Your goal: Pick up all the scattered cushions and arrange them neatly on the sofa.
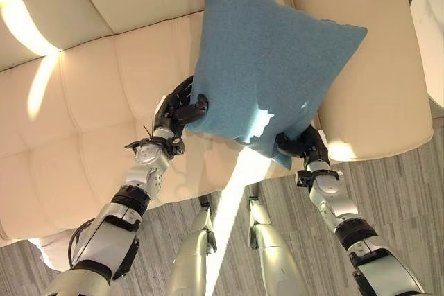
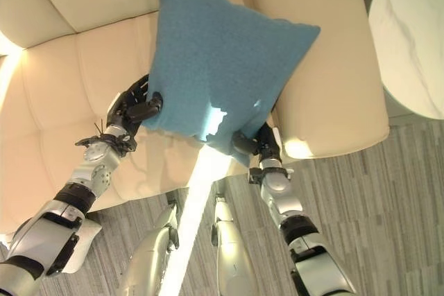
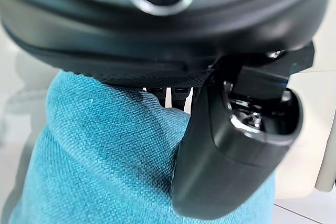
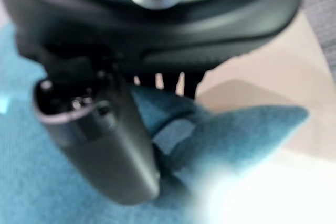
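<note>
The robot is holding one teal cushion (image 1: 267, 67) up w/ both hands over the cream sofa (image 1: 90, 81), so this cushion is picked up but not yet set down; judging from that, the task is mid-way for this item at best. The left hand (image 1: 182, 107) is gripping the cushion's lower left edge, thumb (image 3: 231, 156) pressing over the front of the fabric and the other fingers curled behind it, a pinch on the cloth as the left wrist view shows. The right hand (image 1: 302, 145) is pinching the lower right corner the same way, thumb (image 4: 100, 145) on the front w/ fabric bunching beside it. The cushion is hanging tilted, one corner pointing up toward the backrest, its body in front of the seat and the right armrest (image 1: 374, 67); whether its back is touching the sofa can't be told. No other cushions are showing on the seat, but what looks like a white one is partly in view on the grey floor (image 1: 395, 185) by the left arm; how many are left is unclear. As for containers: none as such; the sofa is the receiving place and its visible seat is holding nothing yet. A round white table (image 2: 409, 39) is standing just beside the armrest, nothing seen on the part in view. Probably left to do: lowering the cushion against the backrest, letting go, squaring it up.
</note>
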You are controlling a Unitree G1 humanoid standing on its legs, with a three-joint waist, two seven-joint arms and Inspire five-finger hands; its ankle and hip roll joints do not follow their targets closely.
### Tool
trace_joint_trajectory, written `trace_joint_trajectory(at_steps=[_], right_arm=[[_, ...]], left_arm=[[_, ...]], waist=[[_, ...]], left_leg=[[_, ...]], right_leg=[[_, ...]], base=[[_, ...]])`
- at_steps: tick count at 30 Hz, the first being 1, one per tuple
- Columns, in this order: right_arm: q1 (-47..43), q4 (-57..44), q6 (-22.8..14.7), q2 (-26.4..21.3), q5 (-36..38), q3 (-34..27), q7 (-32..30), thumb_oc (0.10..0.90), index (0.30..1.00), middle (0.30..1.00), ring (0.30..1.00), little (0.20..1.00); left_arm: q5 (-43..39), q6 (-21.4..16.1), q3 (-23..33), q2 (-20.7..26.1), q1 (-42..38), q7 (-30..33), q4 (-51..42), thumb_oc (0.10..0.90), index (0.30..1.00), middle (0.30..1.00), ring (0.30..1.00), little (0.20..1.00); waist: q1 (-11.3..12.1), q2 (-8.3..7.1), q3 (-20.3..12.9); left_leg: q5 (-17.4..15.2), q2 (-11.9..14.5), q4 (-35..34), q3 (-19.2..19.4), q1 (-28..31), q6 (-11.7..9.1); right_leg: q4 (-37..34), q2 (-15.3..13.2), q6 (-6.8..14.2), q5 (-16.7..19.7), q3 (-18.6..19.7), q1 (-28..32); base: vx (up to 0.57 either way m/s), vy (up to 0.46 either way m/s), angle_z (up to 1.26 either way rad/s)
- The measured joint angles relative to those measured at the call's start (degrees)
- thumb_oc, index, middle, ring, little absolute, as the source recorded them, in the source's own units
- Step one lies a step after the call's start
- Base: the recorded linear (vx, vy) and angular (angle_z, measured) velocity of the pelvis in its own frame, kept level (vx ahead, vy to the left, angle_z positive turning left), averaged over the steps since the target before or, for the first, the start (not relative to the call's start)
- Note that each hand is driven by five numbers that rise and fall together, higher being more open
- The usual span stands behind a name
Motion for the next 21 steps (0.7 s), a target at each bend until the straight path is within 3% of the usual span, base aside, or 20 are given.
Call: trace_joint_trajectory(at_steps=[5,9,18,21], right_arm=[[1.78,-3.78,-0.18,-1.42,-0.55,-2.51,0.04,0.400,0.300,0.300,0.300,0.300],[4.16,-6.70,-0.13,-0.84,-1.28,-3.75,0.22,0.400,0.300,0.300,0.300,0.300],[22.56,-18.78,-0.15,1.90,-1.85,-6.80,4.19,0.400,0.300,0.300,0.300,0.300],[28.62,-22.81,0.11,1.14,-2.68,-8.33,6.42,0.400,0.300,0.300,0.300,0.300]], left_arm=[[-0.68,1.90,5.22,-0.42,5.05,0.00,0.15,0.400,0.300,0.300,0.300,0.300],[-2.25,2.52,5.73,-1.47,9.52,0.20,-0.69,0.400,0.300,0.300,0.300,0.300],[-2.15,2.56,9.72,-5.78,29.73,2.64,-14.15,0.400,0.300,0.300,0.300,0.300],[-2.12,2.90,9.68,-6.64,35.50,2.92,-18.55,0.400,0.300,0.300,0.300,0.300]], waist=[[0.42,-0.02,-0.02],[1.13,0.03,0.00],[1.95,0.52,-0.28],[3.33,1.35,-0.66]], left_leg=[[0.00,0.18,-0.26,-0.03,2.22,0.00],[0.00,0.18,-0.86,-0.06,4.66,0.00],[-0.02,-0.02,-3.00,-1.62,12.27,-0.15],[-0.17,-0.06,-3.99,-2.77,14.67,-0.43]], right_leg=[[-0.34,0.20,0.10,-0.12,0.10,2.15],[-1.31,0.24,0.14,-0.13,-0.02,4.84],[-4.25,0.30,0.57,-0.81,-1.66,13.77],[-4.20,0.42,1.08,-1.46,-2.15,16.16]], base=[[0.00,-0.031,-0.01],[0.02,-0.028,0.01],[0.04,-0.055,0.10],[0.06,-0.136,0.13]])
